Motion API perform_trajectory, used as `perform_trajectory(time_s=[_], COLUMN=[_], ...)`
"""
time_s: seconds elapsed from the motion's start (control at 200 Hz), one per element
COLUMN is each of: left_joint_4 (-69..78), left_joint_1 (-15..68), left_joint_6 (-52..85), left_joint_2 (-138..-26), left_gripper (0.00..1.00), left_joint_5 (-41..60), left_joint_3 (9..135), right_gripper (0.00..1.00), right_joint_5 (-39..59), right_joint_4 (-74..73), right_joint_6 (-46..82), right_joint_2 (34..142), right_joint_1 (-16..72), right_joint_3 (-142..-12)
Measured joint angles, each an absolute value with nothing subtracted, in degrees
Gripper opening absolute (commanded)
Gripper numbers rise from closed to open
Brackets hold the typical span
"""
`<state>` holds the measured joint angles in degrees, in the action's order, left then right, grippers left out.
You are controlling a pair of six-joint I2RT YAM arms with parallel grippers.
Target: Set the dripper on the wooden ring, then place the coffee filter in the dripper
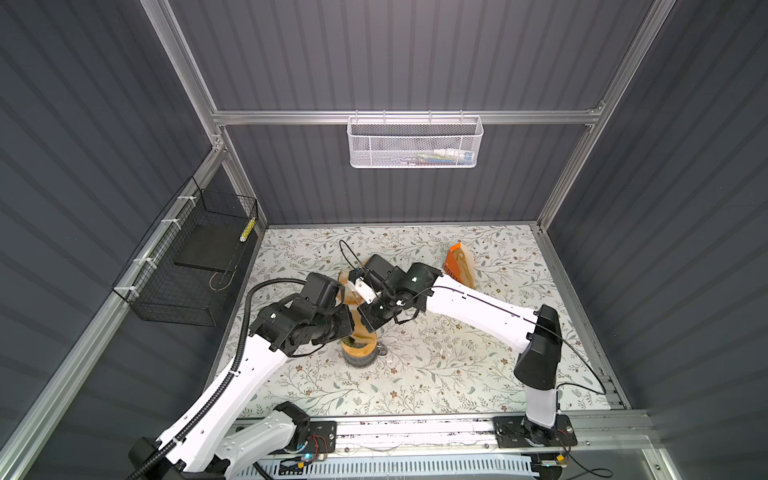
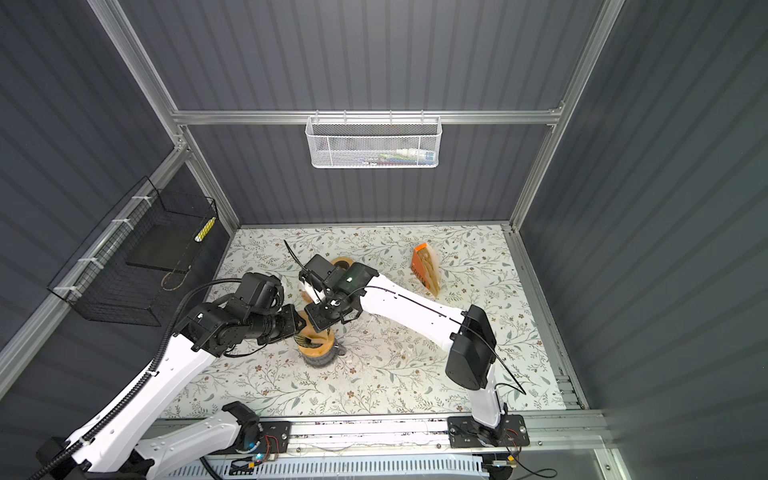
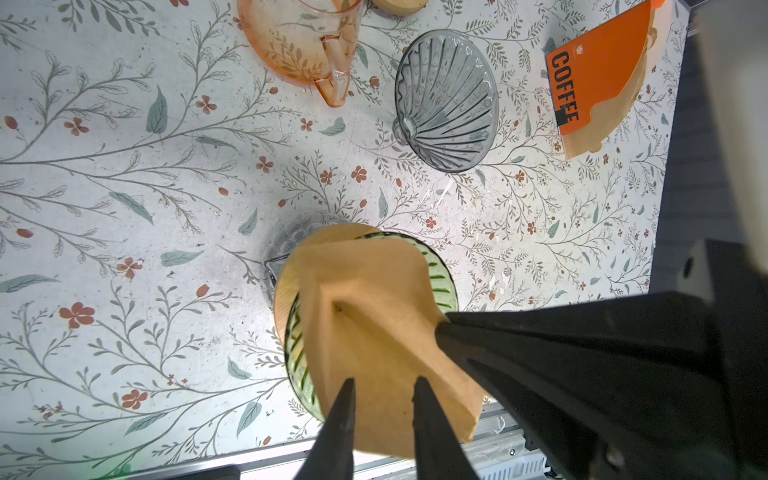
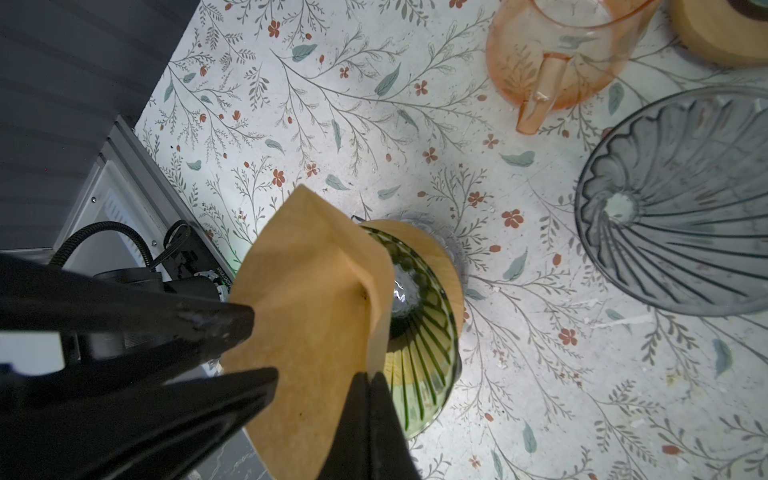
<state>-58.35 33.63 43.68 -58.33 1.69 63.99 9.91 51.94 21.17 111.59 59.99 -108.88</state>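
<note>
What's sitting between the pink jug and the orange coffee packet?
A see-through grey dripper lies between the pink jug and the orange coffee packet. The left wrist view shows it best.

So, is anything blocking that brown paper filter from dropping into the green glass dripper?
Nothing visible does. The coffee filter, pinched by the right tool, hangs directly over the green dripper, and the bowl part in view is empty.

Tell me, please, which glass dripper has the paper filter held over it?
The green dripper, right beneath the brown filter; the grey dripper lies apart, empty.
</note>
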Motion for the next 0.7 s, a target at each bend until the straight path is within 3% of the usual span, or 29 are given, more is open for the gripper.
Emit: perform_trajectory(time_s=[0.7], left_joint_4=[-58.7], left_joint_1=[33.6], left_joint_6=[43.7], left_joint_2=[-56.7], left_gripper=[0.21], left_joint_5=[1.7], left_joint_3=[59.0], right_gripper=[0.01], right_joint_5=[5.1], right_joint_4=[49.0], right_joint_6=[24.7], right_joint_2=[111.0], right_joint_1=[60.1], right_joint_3=[-105.1])
